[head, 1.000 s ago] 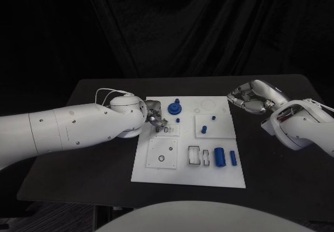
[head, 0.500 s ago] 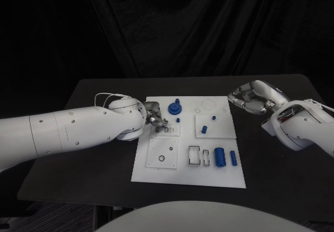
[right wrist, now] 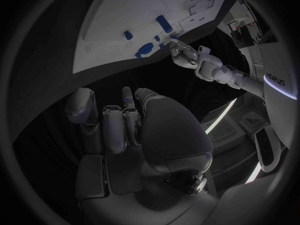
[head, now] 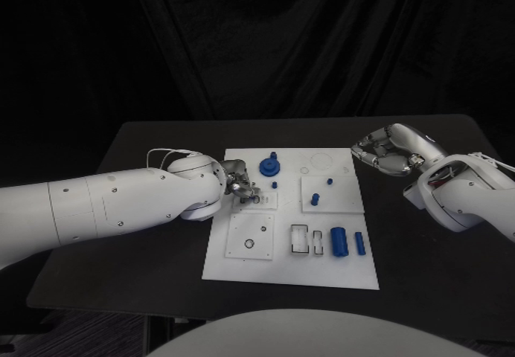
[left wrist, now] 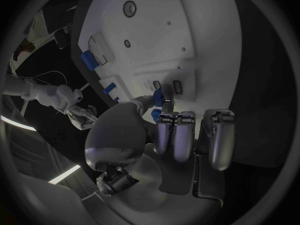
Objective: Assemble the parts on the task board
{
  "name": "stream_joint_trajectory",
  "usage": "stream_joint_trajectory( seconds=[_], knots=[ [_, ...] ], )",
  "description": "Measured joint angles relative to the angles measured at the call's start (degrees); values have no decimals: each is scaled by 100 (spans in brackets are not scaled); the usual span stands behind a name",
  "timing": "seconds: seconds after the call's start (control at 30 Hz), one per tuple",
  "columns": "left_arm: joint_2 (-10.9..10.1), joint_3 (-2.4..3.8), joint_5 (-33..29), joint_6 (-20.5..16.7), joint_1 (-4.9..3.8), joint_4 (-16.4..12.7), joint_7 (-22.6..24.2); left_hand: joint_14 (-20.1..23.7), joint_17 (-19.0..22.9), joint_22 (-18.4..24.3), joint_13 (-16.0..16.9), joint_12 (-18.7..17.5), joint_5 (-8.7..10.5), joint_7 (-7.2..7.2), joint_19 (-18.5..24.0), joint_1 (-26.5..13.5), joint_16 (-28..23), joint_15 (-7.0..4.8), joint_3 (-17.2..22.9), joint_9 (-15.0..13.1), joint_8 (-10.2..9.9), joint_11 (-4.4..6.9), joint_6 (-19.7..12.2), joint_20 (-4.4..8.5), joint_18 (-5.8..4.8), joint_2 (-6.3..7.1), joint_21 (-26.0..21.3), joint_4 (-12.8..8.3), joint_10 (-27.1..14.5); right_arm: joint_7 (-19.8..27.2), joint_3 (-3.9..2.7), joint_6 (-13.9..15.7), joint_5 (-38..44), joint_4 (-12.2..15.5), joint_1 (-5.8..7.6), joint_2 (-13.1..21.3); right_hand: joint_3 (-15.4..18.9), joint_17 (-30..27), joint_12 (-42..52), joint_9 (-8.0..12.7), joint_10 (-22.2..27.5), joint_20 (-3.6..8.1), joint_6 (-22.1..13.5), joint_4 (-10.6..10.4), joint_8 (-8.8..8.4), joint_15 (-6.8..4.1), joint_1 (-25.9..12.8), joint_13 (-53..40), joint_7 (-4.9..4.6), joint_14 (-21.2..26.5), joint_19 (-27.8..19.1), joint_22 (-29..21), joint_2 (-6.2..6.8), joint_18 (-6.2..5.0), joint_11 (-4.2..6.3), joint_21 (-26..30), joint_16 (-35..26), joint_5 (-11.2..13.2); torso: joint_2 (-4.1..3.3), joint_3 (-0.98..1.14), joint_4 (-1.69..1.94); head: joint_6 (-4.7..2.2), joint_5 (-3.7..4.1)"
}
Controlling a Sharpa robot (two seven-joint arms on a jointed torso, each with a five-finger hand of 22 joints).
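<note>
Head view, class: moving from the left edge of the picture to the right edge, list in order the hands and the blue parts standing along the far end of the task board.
Left hand → large blue round part → small blue peg → right hand.

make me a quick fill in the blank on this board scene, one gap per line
1. The task board is coloured ____.
2. The ____ hand reaches over the task board.
3. The right hand hovers over the black ____, beside the board.
4. The large cylinder is coloured ____.

Missing words: white; left; table; blue
</note>
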State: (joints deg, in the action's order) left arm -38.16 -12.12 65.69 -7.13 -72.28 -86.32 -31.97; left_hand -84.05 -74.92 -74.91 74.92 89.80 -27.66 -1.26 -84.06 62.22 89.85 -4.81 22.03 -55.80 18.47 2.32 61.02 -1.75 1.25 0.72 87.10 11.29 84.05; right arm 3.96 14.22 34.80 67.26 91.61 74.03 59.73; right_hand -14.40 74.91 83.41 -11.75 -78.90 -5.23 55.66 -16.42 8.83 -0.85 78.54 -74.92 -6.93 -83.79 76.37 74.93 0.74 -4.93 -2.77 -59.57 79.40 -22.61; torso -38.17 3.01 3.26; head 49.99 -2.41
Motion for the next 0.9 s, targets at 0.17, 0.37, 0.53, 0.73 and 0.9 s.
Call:
stream_joint_trajectory(
  seconds=[0.17, 0.37, 0.53, 0.73, 0.9],
  knots=[
    [2, 0, -9, -10, 31, -5, 7, 0, 0, 0, 0, 0, 1, -2, 0, -7, 0, 0, 23, 0, 0, 0, 0, 0, 0, 7, 0, -23, 0, -7, 0, -5, 0, -2, 0, -2, 0, 0, 0, 0, 0, 0, 0, 0, 0, 0, 0, 0, 0, 0, 0, 0, 0, 0, 0, 0, -22, -42, -1, -2, -1, 0, 2],
    [8, 8, -12, -16, 58, -6, 30, 0, 0, 0, 0, 0, 1, -10, 0, -7, 0, 0, 23, -13, 3, 0, 13, 0, 0, 7, 0, -23, 0, -17, 0, -13, 0, -7, 0, -8, 0, 0, 0, 1, 0, 0, 0, 0, 0, 0, 0, 0, 0, 0, 0, -1, 0, 0, 0, 0, -22, -42, -1, -3, -1, 0, -9],
    [9, 12, -13, -16, 77, -17, 52, 0, 1, 0, 0, 0, 1, -7, 0, -21, 0, 0, 22, -14, 4, 0, 34, 0, 0, 21, 0, -23, 0, -23, 0, -22, 0, -11, 0, -12, 0, 0, 0, 4, 0, 0, 0, 0, 0, 0, 0, 0, 0, 0, 0, -1, 0, 0, 0, 0, -22, -42, -3, -6, -1, 0, -13],
    [15, 15, -13, -15, 91, -31, 71, 0, 1, 0, 0, 0, 1, -8, 0, -37, 0, 0, 22, -15, 5, 0, 35, 0, 0, 3, 0, -22, 0, -32, 0, -35, 0, -17, 0, -17, -16, 0, 0, 4, 0, 0, 0, -16, 0, 0, 0, 0, 0, 0, 0, -1, 0, 0, 0, 0, -22, -42, -3, -7, -2, 0, -22],
    [26, 17, -13, -13, 98, -34, 82, 0, 1, 0, 0, 0, 1, -13, 0, -35, 0, 0, 22, -15, 5, 0, 39, 0, 0, -10, 0, -22, 0, -41, 0, -42, 1, -17, -1, -20, -16, 0, 0, 4, 0, 0, 0, -16, 0, 0, 0, 0, 0, 0, 0, -1, 0, 0, 0, 0, -22, -42, -4, -6, -1, 0, -8]
  ],
)
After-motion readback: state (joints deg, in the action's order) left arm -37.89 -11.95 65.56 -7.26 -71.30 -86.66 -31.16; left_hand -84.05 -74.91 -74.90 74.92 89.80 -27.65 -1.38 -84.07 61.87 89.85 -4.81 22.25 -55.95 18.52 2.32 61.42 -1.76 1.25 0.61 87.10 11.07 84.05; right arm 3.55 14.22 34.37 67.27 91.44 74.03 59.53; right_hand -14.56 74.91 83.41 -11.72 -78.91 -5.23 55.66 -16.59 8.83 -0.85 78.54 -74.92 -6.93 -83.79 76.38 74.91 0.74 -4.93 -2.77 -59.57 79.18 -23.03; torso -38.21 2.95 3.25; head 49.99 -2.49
